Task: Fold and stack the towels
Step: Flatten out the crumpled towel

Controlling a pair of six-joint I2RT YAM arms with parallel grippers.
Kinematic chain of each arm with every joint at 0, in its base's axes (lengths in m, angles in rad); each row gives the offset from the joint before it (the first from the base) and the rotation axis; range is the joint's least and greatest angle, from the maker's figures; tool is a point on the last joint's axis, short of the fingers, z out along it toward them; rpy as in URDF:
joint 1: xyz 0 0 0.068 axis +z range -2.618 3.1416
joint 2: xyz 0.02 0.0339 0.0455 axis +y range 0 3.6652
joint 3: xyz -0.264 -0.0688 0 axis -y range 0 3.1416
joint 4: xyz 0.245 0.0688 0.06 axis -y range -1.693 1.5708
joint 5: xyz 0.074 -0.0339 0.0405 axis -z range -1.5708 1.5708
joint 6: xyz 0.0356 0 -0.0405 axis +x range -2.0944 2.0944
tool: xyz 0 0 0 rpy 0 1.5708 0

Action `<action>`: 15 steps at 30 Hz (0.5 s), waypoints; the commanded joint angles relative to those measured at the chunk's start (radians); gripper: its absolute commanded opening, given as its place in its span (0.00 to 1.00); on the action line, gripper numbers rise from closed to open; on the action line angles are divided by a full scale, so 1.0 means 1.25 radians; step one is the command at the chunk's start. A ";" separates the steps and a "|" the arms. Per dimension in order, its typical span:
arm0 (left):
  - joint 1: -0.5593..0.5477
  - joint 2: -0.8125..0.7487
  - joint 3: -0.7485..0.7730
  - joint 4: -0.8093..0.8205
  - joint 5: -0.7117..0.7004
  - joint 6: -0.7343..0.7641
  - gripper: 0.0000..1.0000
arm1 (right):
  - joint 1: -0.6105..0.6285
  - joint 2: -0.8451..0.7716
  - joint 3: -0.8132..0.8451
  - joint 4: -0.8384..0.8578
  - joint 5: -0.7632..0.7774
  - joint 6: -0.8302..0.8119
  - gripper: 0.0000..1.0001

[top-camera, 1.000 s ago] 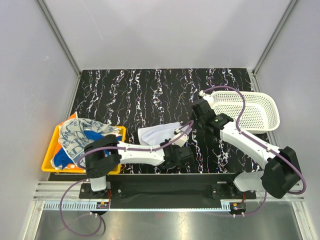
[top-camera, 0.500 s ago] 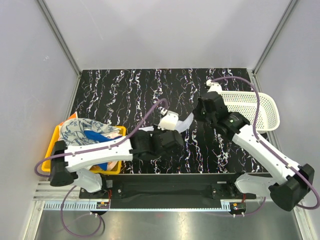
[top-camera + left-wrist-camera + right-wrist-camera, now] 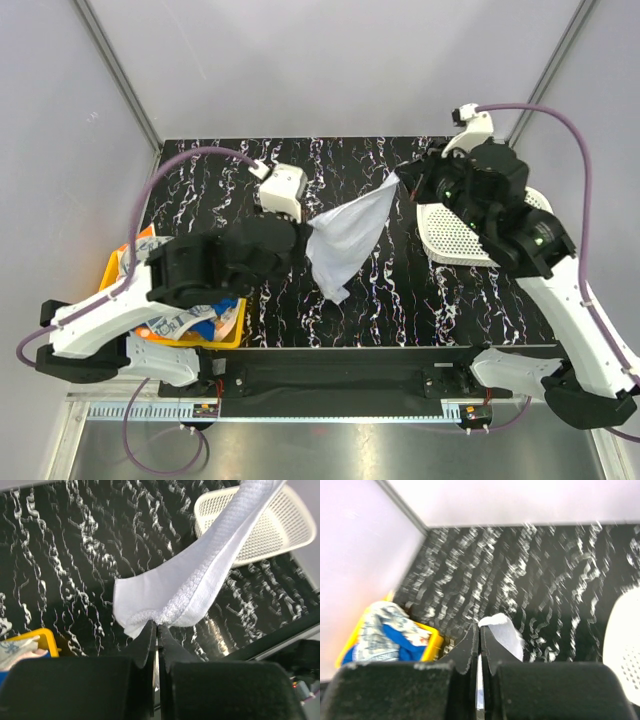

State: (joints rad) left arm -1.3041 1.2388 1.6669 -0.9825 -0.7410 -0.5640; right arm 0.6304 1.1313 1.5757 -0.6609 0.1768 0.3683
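Off-white towel (image 3: 348, 238) aloft over mid tabletop (image 3: 215, 185), stretched between the two grippers, lower corner hanging free. Left gripper (image 3: 155, 629) clenched on its hemmed edge. Right gripper (image 3: 479, 629) pinched tight on the opposite corner. Both arms raised high; right forearm above white basket (image 3: 452, 236). Other towels (image 3: 385, 630) heaped in yellow bin (image 3: 434, 639).

Beyond the jaws of the left gripper (image 3: 155, 626), we lose the white towel (image 3: 210, 565) at the top edge. Just past the jaws of the right gripper (image 3: 479, 628), blur leaves us a pale corner (image 3: 502, 630), probably the same towel's.
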 commanded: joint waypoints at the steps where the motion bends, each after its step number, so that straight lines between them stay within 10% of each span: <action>1: 0.000 -0.012 0.098 0.009 -0.005 0.078 0.00 | 0.007 -0.001 0.093 -0.021 -0.053 -0.030 0.00; 15: 0.000 -0.065 0.221 0.053 0.097 0.153 0.00 | 0.007 0.003 0.246 -0.049 -0.106 -0.021 0.00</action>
State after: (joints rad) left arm -1.3045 1.1858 1.8988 -0.9611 -0.6628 -0.4122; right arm 0.6334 1.1385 1.8256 -0.7250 0.0624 0.3550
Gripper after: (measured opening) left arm 0.012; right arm 0.043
